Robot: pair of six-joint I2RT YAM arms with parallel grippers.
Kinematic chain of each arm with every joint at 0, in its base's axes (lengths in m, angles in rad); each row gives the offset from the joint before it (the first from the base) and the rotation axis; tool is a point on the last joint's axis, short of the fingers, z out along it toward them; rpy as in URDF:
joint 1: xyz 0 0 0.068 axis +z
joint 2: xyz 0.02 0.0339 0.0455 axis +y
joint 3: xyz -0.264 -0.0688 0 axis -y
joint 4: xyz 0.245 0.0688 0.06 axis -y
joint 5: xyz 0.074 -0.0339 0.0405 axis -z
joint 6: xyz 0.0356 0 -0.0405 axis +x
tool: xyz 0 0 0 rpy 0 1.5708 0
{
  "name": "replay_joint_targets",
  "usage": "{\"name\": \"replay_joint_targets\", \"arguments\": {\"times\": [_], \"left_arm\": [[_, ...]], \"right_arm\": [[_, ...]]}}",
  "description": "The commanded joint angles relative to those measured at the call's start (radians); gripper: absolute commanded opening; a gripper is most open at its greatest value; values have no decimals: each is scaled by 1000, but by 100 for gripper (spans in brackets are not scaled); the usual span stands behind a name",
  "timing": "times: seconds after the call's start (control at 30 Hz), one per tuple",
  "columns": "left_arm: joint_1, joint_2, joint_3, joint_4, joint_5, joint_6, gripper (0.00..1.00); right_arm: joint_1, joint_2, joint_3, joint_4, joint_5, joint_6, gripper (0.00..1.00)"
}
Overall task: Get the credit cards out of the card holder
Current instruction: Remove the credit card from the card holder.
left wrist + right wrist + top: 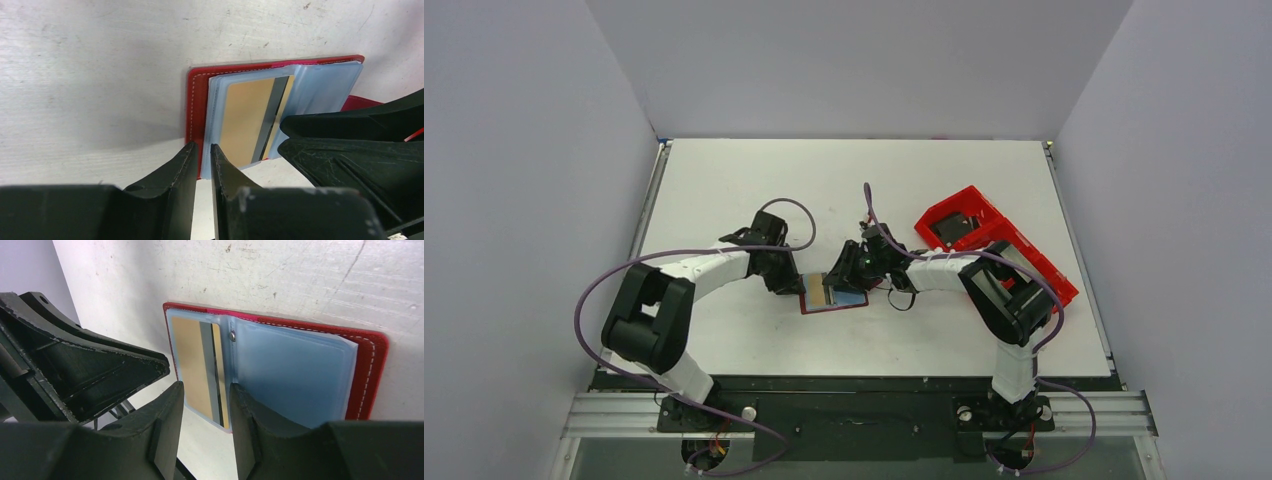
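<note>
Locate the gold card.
Top view, centre: gold card sits in a clear sleeve of the open card holder, between the left gripper and right gripper.

The left arm [704, 268] and right arm [944, 268] bend inward, tips nearly meeting. The left gripper [202, 152] leaves a mere slit between its 2 fingers; the right gripper [205, 390] stands wider apart

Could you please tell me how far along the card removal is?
Done: the card holder lies open on the table. In hand: the right gripper is open at the end of the gold card; the left gripper sits by the sleeve edge. Left: that card is in its sleeve; none is out.
</note>
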Motion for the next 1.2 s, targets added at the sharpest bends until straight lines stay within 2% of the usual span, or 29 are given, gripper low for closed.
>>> {"name": "replay_joint_targets", "arguments": {"times": [0.0,0.6,1.17], "left_arm": [[-16,6,48,68,30,2,13],[-30,81,69,69,15,-8,1],[-32,118,60,31,-28,-19,0]], "right_arm": [[-4,-26,0,-7,39,-19,34],[-3,10,-2,-8,43,-23,27],[-17,22,-49,110,-7,36,7]]}}
